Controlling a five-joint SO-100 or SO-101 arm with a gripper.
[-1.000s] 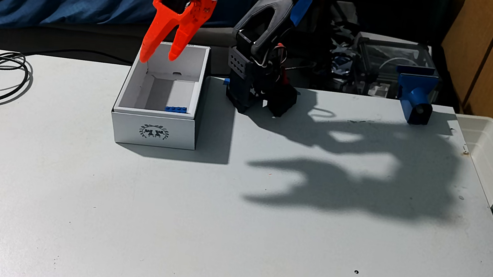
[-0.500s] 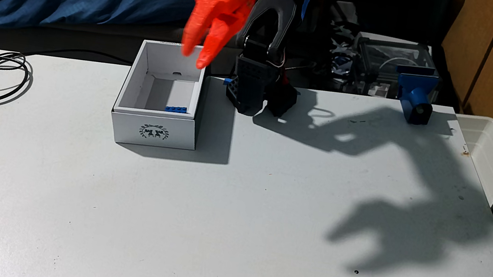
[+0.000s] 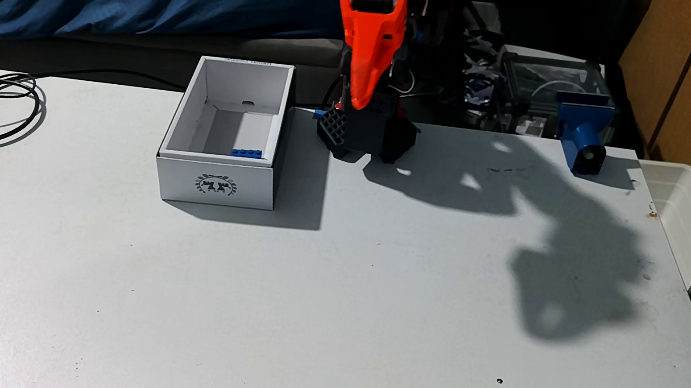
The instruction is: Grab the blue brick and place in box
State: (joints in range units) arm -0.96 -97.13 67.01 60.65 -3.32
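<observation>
Blue brick [image 3: 246, 153] lies inside the box [image 3: 216, 183]. The gripper [image 3: 358, 104] hangs above the arm's base, fingers pressed together, empty. Little risk remains; a stray sweep could knock the box.

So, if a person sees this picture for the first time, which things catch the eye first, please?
Most striking is the bright orange tool, hanging point-down in front of the black arm base at the table's far edge, its fingers together. Next comes the white box to its left, with the blue brick lying inside near the front wall. A large dark shadow spreads over the table's right side.
</observation>
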